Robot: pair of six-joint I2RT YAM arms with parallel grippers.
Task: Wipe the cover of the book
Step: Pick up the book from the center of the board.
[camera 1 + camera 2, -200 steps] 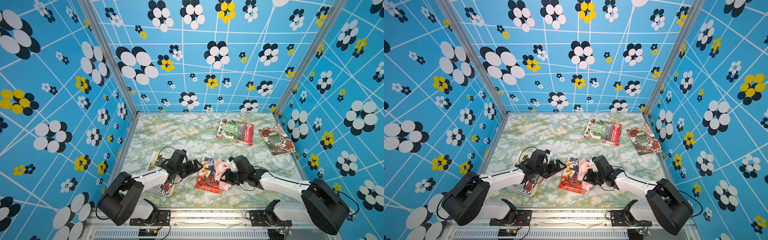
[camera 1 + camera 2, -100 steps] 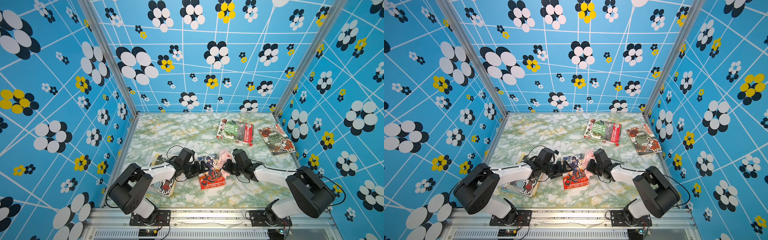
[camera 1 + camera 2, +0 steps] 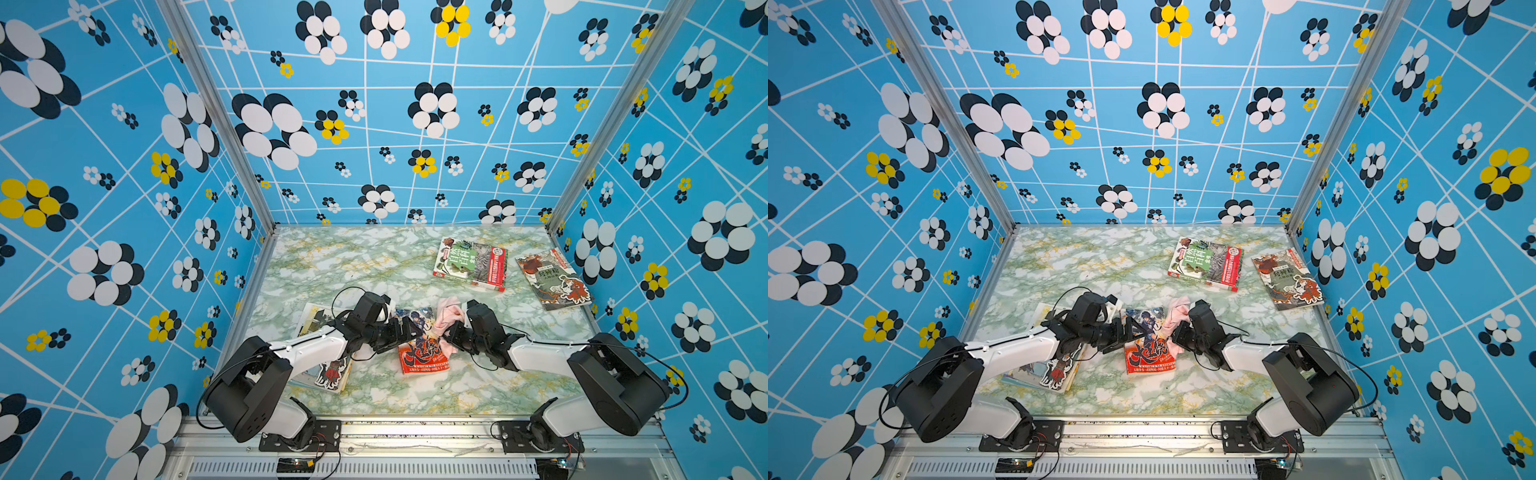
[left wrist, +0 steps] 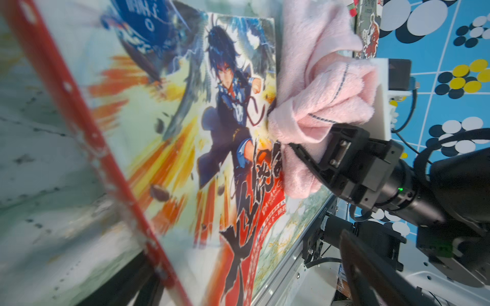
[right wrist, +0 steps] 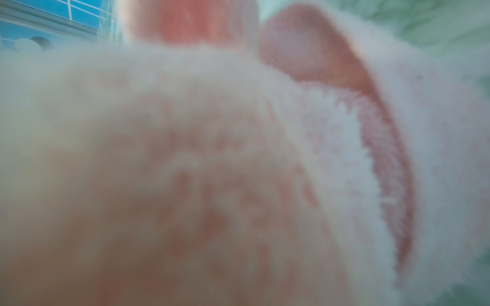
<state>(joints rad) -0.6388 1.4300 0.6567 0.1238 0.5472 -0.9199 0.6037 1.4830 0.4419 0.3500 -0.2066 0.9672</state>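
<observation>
The book (image 3: 420, 347) (image 3: 1148, 347) with a red and blue manga cover lies flat near the table's front middle. My right gripper (image 3: 452, 330) (image 3: 1177, 330) is shut on a bunched pink cloth (image 3: 446, 316) (image 3: 1174, 316). The cloth rests against the far right edge of the cover and fills the right wrist view (image 5: 212, 159). My left gripper (image 3: 405, 328) (image 3: 1126, 328) stands open, its fingers spread over the book's left edge. The left wrist view shows the cover (image 4: 225, 132) and the cloth (image 4: 323, 92) at its side.
A green and white book (image 3: 469, 264) (image 3: 1206, 264) and a brown illustrated book (image 3: 552, 279) (image 3: 1287, 279) lie at the back right. Another book (image 3: 330, 372) (image 3: 1054, 370) lies under my left arm. Blue patterned walls close in three sides of the marble table (image 3: 353, 262).
The right gripper has drawn the cloth toward the table's back along the cover's right edge. The left gripper has moved right onto the book's left edge.
</observation>
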